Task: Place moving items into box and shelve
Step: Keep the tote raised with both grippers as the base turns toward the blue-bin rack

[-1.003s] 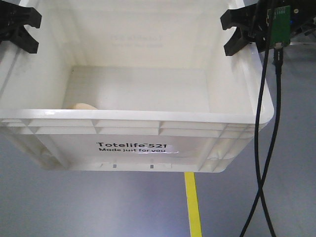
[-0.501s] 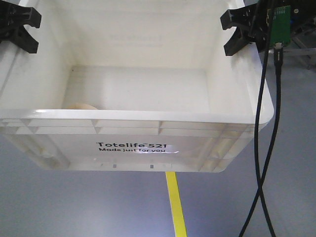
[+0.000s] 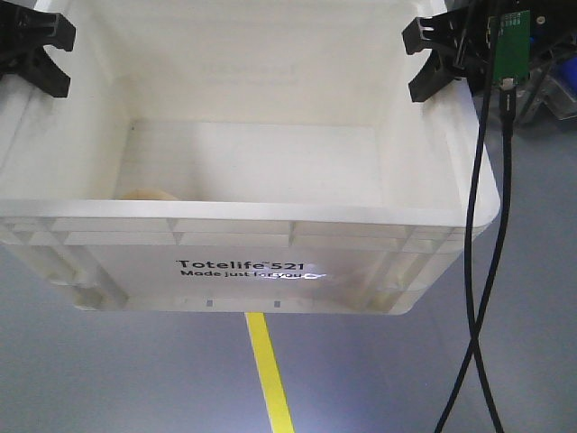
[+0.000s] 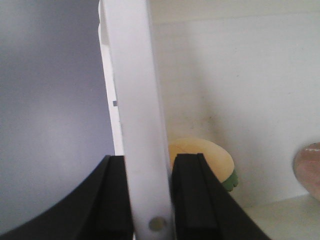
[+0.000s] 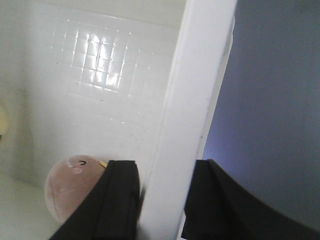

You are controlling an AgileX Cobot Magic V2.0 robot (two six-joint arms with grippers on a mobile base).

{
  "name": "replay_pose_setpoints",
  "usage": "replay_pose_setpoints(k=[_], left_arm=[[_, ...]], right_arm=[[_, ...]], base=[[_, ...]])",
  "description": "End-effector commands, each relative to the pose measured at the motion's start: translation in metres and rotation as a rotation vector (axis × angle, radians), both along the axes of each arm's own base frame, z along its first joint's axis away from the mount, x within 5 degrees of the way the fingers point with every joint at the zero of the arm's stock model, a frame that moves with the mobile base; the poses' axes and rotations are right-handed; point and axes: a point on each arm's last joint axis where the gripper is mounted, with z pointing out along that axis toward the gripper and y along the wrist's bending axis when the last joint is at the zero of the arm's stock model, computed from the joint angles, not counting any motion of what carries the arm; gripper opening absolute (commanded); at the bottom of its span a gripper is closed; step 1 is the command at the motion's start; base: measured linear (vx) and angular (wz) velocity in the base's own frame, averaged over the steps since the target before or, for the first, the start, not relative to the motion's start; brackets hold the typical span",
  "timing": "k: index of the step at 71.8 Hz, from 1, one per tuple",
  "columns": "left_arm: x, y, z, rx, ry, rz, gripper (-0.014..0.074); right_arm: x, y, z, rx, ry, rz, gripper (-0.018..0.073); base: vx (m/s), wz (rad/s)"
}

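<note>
The yellow floor line (image 3: 268, 370) sits further left beneath the box (image 3: 117, 257) than before, so the carry is moving; left gripper (image 3: 59, 59) and right gripper (image 3: 415, 68) each clamp a side wall, cream fruit (image 4: 202, 160) and reddish fruit (image 5: 70, 187) lie inside

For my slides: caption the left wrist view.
Left gripper clamped on the box wall; cream fruit and reddish fruit lie inside.

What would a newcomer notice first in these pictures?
The big white Totelife tote fills the front view, with the left gripper and right gripper each clamped on a side wall. Inside lie a cream-yellow fruit by the left wall and a reddish-brown fruit by the right. A yellow floor line runs beneath the tote.
</note>
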Motion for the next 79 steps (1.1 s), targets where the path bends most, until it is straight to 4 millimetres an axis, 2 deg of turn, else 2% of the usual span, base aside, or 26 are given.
replay_pose_setpoints(k=[1, 48, 79], left_arm=[[-0.0131, -0.0256, 0.0363, -0.252, -0.154, -0.072, -0.0001], [-0.0132, -0.0256, 0.0363, -0.251, -0.154, -0.072, -0.0001], [-0.0131, -0.0255, 0.0362, -0.250, -0.154, -0.072, -0.0001]], right_arm=[[-0.0236, 0.0238, 0.0414, 0.276, -0.090, 0.093, -0.0003], [-0.0235, 0.0238, 0.0415, 0.276, -0.091, 0.093, -0.0003], [-0.0236, 0.0238, 0.0415, 0.277, -0.090, 0.093, -0.0003]], base=[[0.43, -0.37], [0.40, -0.40], [0.32, -0.57]])
